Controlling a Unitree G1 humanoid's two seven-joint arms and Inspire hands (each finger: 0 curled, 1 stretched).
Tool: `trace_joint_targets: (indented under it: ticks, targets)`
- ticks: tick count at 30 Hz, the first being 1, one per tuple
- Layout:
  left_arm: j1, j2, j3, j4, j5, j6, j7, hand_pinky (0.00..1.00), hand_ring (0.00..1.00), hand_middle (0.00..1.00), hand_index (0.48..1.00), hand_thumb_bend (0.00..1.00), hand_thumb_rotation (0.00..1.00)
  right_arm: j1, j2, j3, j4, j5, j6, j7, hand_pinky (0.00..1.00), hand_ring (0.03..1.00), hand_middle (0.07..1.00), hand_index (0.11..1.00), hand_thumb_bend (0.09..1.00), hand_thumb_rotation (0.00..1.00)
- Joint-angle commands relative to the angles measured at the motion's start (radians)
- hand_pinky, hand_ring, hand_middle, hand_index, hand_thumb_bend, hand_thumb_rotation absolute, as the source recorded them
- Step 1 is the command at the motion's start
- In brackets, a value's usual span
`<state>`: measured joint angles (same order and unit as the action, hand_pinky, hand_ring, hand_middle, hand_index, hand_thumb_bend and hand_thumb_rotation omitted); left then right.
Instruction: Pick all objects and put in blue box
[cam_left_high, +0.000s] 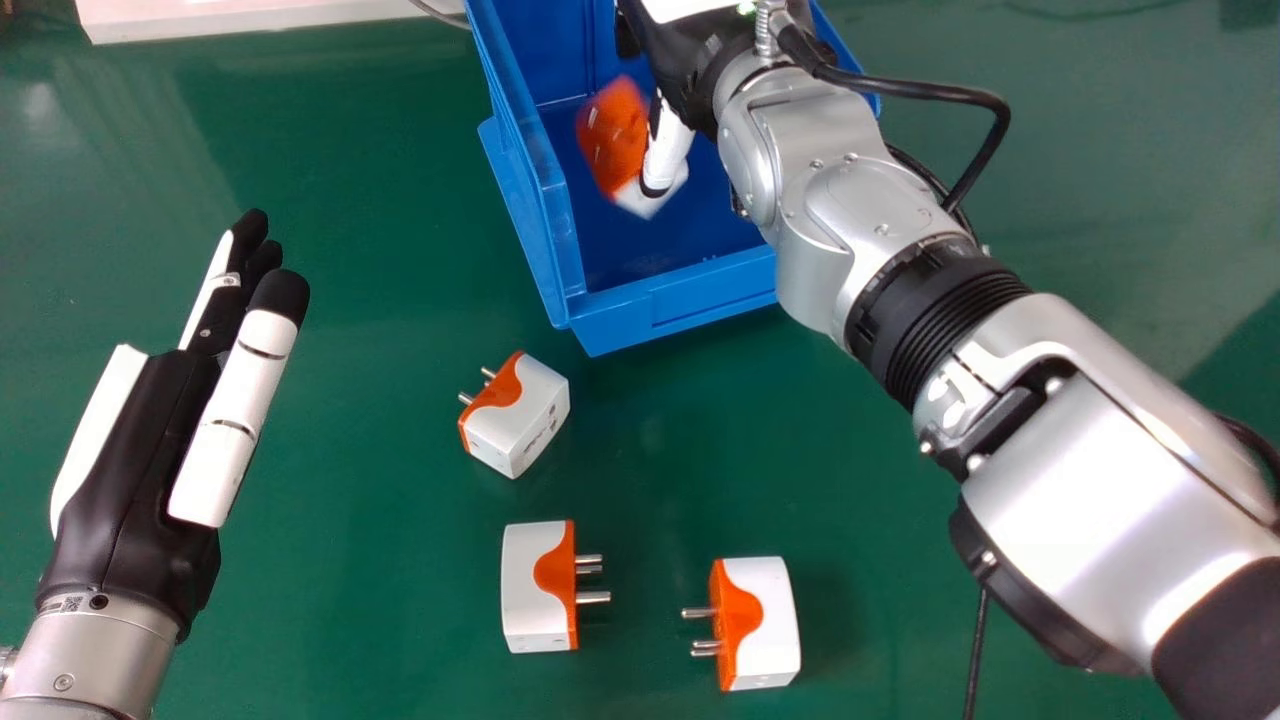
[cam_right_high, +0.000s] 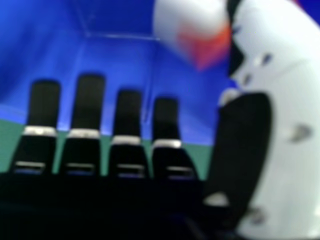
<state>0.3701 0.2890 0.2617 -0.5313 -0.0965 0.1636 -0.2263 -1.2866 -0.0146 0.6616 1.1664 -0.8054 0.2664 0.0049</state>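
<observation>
My right hand (cam_left_high: 668, 150) is over the blue box (cam_left_high: 700, 290) in the head view. A blurred orange and white adapter (cam_left_high: 612, 135) is beside its thumb, inside the box's outline. In the right hand view the fingers of my right hand (cam_right_high: 128, 135) are straight, and the blurred adapter (cam_right_high: 192, 30) is near the thumb, apart from the fingertips. Three more adapters lie on the table: one (cam_left_high: 525, 415) in front of the box, another (cam_left_high: 535, 590) nearer, and a third (cam_left_high: 765, 620) to its right. My left hand (cam_left_high: 150, 440) is open at the left, holding nothing.
The green table (cam_left_high: 370, 500) surrounds the box. A white object (cam_left_high: 240, 15) lies along the far left edge. My silver right forearm crosses the right side, and a black cable (cam_left_high: 978, 640) hangs below it.
</observation>
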Motion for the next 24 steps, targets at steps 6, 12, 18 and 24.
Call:
trace_joint_targets:
  ticks: [6,12,18,24]
  targets:
    - [-0.004,0.002,0.004,-0.023,0.008,-0.007,0.007,1.00,1.00,1.00,1.000,0.57,1.00,-0.005,-0.023,0.006,-0.050,-0.013,-0.001,-0.020,0.99,0.992,0.994,0.993,0.577,0.27]
    - [-0.019,0.004,0.002,-0.009,0.010,-0.008,0.006,1.00,1.00,1.00,1.000,0.57,1.00,0.001,-0.027,0.001,-0.061,-0.009,0.004,-0.032,1.00,0.998,0.999,0.999,0.570,0.26]
    - [-0.028,0.004,0.002,0.001,0.011,-0.009,0.005,1.00,1.00,1.00,1.000,0.57,1.00,0.048,-0.041,-0.046,-0.133,0.028,0.016,-0.076,1.00,1.000,1.000,1.000,0.572,0.19]
    - [-0.039,0.003,0.000,0.018,0.013,-0.015,0.005,1.00,1.00,1.00,1.000,0.56,1.00,0.205,-0.082,-0.112,-0.391,0.048,0.063,-0.094,1.00,1.000,1.000,1.000,0.633,0.15]
